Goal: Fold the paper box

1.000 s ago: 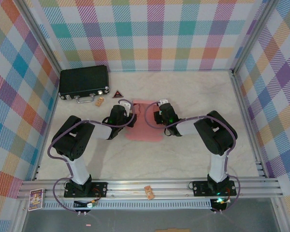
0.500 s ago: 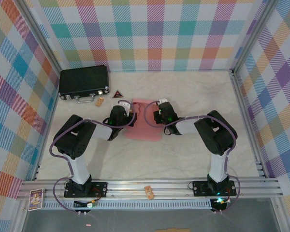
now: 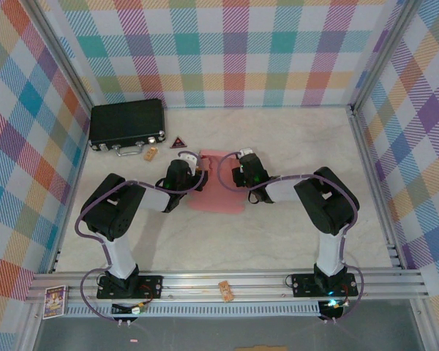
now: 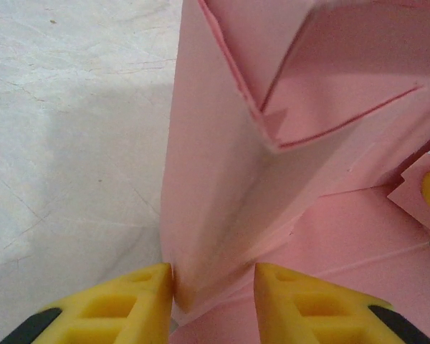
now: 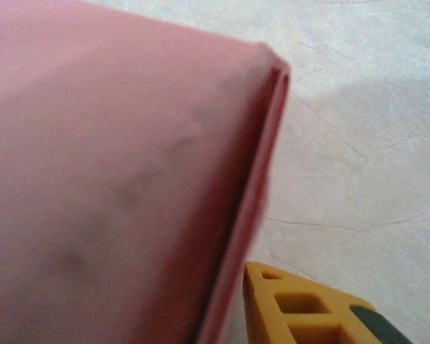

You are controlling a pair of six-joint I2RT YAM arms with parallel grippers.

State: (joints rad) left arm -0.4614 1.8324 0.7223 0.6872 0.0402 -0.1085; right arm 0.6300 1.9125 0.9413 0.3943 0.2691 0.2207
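The paper box, salmon-pink card, lies partly folded on the table between both arms. My left gripper is at its left wall. In the left wrist view that raised wall stands between the yellow fingers: the left fingertip touches its outer face, while a gap separates the right fingertip from it, so the jaws are open. My right gripper is at the right wall. In the right wrist view a doubled pink wall lies against one yellow finger; the other finger is hidden behind the card.
A black hard case sits at the back left, with a red triangle and a small tan piece near it. Another tan piece rests on the front rail. Plaid walls enclose the table on three sides.
The left jaws have eased apart around the left wall. Both arms and the box have stayed almost in place.
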